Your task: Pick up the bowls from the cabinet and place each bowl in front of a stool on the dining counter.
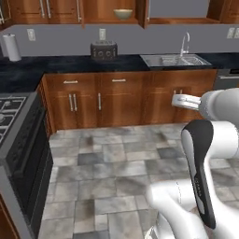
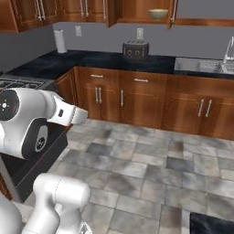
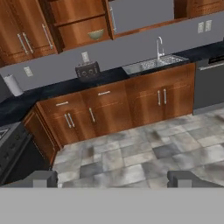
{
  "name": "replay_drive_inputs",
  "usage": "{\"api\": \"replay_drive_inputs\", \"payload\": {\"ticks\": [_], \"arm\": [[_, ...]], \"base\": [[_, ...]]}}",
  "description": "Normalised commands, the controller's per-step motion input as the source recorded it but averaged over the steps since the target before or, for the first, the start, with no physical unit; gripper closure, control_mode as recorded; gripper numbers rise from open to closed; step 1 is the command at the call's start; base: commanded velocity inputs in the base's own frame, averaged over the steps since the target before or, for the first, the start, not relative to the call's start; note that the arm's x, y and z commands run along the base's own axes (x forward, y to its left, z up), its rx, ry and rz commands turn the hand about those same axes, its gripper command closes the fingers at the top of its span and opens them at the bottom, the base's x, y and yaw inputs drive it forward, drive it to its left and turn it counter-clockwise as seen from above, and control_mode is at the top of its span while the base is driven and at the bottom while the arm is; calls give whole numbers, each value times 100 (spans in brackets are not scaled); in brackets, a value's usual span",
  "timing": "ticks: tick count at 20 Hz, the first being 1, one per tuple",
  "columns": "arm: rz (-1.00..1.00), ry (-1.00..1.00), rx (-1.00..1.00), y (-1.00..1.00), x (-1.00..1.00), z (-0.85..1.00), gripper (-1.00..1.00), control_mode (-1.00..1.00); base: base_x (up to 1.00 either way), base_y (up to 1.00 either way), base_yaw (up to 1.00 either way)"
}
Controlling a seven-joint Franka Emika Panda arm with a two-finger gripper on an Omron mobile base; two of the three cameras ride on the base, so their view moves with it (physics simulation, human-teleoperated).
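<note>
Bowl [image 1: 123, 13] sits on open cabinet [image 1: 112, 20] shelf above toaster [image 1: 103, 50] at tabletop's back edge, well apart from & higher than gripper [image 3: 114, 178], whose jaws are spread, empty, w/ floor [image 1: 112, 177] between.

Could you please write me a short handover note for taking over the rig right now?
Gripper: open and empty, its fingertips wide apart in the hand view, held out over the tiled floor well short of the counter.
Bowls: one olive-beige bowl sits on the shelf of the open wall cabinet, above the toaster and left of the sink. I cannot see a second bowl from here.
Dining counter: a black corner at the lower right of the right base view may be it.
Done: nothing is picked up yet.
Left: approach the cabinet, take each bowl, and place it in front of a stool.
</note>
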Motion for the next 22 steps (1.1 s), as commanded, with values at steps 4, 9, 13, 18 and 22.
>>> {"api": "replay_drive_inputs", "payload": {"ticks": [4, 9, 13, 18, 22], "arm": [[0, 0, 0, 0, 0, 0, -100, 100], [0, 0, 0, 0, 0, 0, -100, 100], [0, 0, 0, 0, 0, 0, -100, 100], [0, 0, 0, 0, 0, 0, -100, 100], [0, 0, 0, 0, 0, 0, -100, 100]], "base": [[100, -37, 0], [95, -18, -1], [97, 0, -2], [94, 0, -2], [95, 0, -3]]}}
